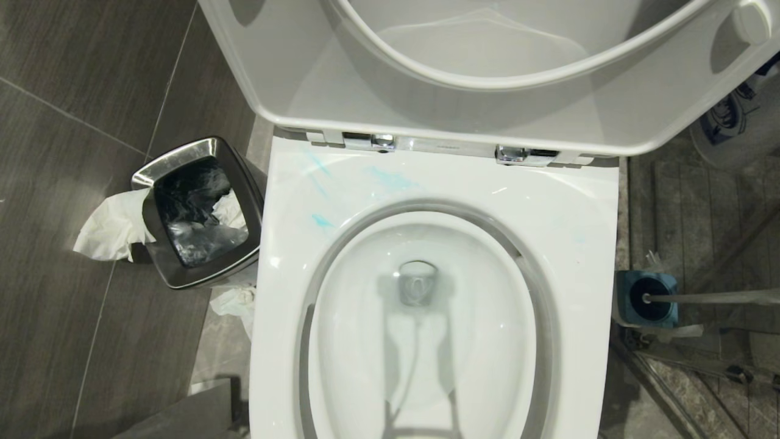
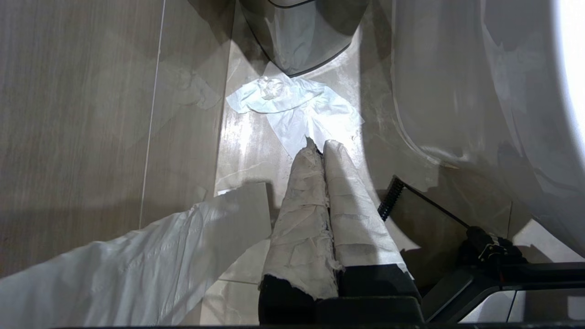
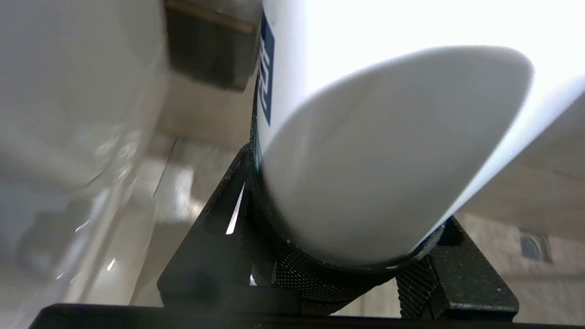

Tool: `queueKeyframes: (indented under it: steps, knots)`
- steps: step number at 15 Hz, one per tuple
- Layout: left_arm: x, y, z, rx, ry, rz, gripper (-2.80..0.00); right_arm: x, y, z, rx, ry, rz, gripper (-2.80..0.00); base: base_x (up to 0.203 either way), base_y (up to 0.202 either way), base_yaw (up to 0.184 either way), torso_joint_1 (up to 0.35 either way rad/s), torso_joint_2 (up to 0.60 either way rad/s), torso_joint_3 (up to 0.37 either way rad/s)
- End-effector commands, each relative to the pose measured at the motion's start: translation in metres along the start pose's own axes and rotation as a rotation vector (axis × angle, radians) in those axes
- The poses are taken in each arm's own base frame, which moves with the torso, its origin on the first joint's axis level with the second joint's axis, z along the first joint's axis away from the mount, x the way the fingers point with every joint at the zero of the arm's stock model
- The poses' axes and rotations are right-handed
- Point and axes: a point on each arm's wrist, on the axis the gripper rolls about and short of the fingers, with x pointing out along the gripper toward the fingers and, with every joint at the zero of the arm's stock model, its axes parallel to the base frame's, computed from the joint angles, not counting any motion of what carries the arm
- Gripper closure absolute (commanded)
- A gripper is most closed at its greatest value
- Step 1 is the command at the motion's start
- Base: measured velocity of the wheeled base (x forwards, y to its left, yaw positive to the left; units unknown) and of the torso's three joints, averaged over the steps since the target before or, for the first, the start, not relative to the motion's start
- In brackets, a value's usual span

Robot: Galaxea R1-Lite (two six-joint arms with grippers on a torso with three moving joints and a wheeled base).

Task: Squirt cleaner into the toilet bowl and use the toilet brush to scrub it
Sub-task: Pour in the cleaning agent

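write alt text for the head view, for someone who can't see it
An open white toilet bowl fills the view, seat and lid raised, with turquoise cleaner smeared on its back rim. A steel waste bin with crumpled tissue stands on the left; the toilet brush leans in its blue holder on the right.

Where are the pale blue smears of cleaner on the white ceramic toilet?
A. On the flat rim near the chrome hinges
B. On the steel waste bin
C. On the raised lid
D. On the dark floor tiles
A: the pale blue cleaner smears lie on the flat rim of the white ceramic toilet, just below the chrome hinges.
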Motion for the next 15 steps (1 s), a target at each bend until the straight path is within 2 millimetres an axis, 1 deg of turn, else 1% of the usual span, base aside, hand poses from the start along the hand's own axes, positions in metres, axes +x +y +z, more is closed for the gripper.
queueKeyframes:
  steps: [1, 3, 5, 7, 9, 12, 15]
  knots:
    - [0.0, 0.0, 0.0, 0.0, 0.002, -0.001, 0.0, -0.043, -0.009, 0.027, 0.0, -0.024, 0.006, 0.0, 0.0, 0.0, 0.0, 0.0, 0.0, 0.0]
    - [0.0, 0.0, 0.0, 0.009, 0.002, -0.001, 0.0, -0.054, -0.01, 0.03, 0.005, -0.03, 0.047, 0.0, 0.0, 0.0, 0.0, 0.0, 0.0, 0.0]
    - [0.0, 0.0, 0.0, 0.004, 0.0, -0.001, 0.0, -0.065, -0.011, 0.032, 0.039, -0.032, 0.053, 0.0, 0.0, 0.0, 0.0, 0.0, 0.0, 0.0]
    - [0.0, 0.0, 0.0, -0.009, 0.002, 0.001, 0.0, -0.081, -0.012, 0.028, 0.066, -0.009, 0.077, 0.0, 0.0, 0.0, 0.0, 0.0, 0.0, 0.0]
    - [0.0, 0.0, 0.0, -0.009, 0.002, 0.001, 0.0, -0.104, -0.012, 0.023, 0.089, 0.002, 0.111, 0.0, 0.0, 0.0, 0.0, -0.001, 0.0, 0.04]
    - [0.0, 0.0, 0.0, -0.008, 0.002, 0.001, 0.0, -0.135, -0.014, 0.015, 0.116, 0.049, 0.148, 0.0, 0.0, 0.0, 0.0, -0.001, 0.0, 0.16]
    - [0.0, 0.0, 0.0, -0.008, 0.002, 0.001, 0.0, -0.153, -0.014, 0.009, 0.117, 0.078, 0.165, 0.0, 0.0, 0.0, 0.0, 0.001, 0.0, 0.191]
